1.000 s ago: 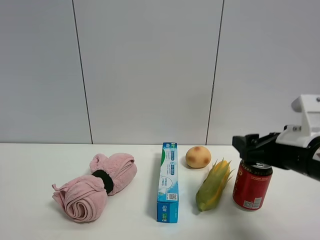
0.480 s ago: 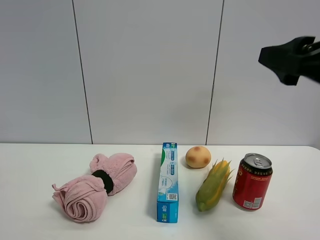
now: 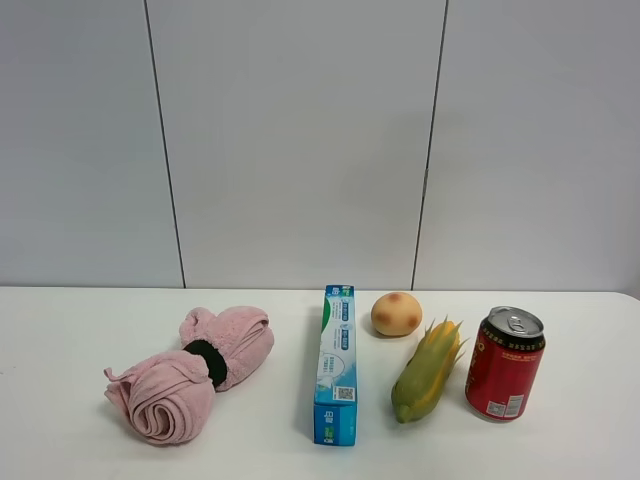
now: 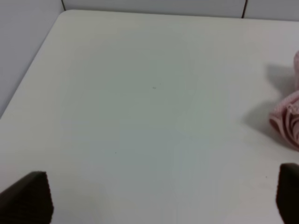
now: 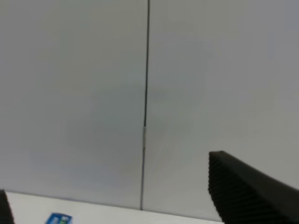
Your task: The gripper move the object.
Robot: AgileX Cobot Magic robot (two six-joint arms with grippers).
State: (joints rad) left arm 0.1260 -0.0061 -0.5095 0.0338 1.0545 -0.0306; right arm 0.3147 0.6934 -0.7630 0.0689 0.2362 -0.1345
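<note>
The red drink can (image 3: pixel 505 364) stands upright at the right of the white table (image 3: pixel 80 440), with its silver top and pull tab showing. No gripper or arm shows in the exterior high view. In the left wrist view my left gripper (image 4: pixel 156 200) is open and empty over bare table, its two black fingertips (image 4: pixel 25 198) far apart. In the right wrist view my right gripper (image 5: pixel 126 205) is open and empty and faces the grey wall; two black fingers show, one only as a sliver. The can is not in either wrist view.
A corn cob (image 3: pixel 428 370) lies just left of the can. A round tan bun (image 3: pixel 396 313) sits behind it. A blue-green long box (image 3: pixel 336 362) lies mid-table, its end also in the right wrist view (image 5: pixel 57 218). A rolled pink towel (image 3: pixel 190 372) lies left, also in the left wrist view (image 4: pixel 287 121).
My right gripper was at the can's top, rose to the upper right, and has now left the exterior high view. The can stays where it stood.
</note>
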